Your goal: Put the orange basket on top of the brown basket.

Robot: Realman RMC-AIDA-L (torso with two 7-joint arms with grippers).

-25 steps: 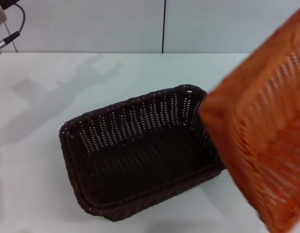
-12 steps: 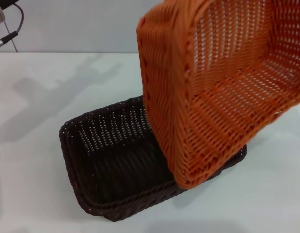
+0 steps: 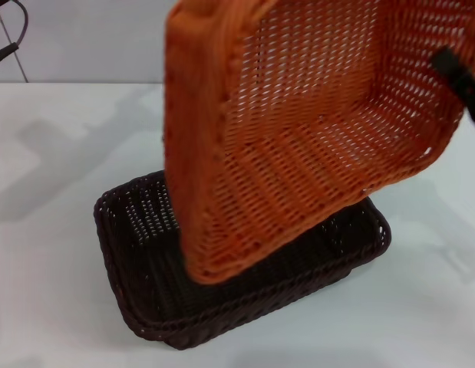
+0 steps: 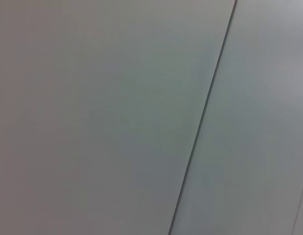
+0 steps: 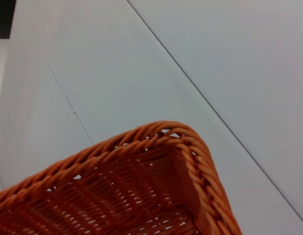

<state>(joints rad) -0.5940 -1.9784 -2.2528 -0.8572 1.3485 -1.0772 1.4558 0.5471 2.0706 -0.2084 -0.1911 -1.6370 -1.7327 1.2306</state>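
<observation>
The orange basket [image 3: 298, 138] hangs in the air, tilted steeply with its open side facing me. Its lower corner hangs over the brown basket [image 3: 141, 253], which stands upright on the white table and is partly hidden behind it. My right gripper [image 3: 454, 70] shows as a black finger on the orange basket's rim at the upper right and is shut on that rim. A corner of the orange basket's braided rim shows in the right wrist view [image 5: 180, 142]. My left gripper is out of view; the left wrist view shows only wall.
The white table [image 3: 53, 307] extends left, front and right of the brown basket. A grey panelled wall [image 3: 91, 38] stands behind it. A cable of the left arm [image 3: 11, 42] shows at the top left corner.
The orange basket has swung in from the right and moved left, from beside the brown basket to over it. The brown basket has not moved.
</observation>
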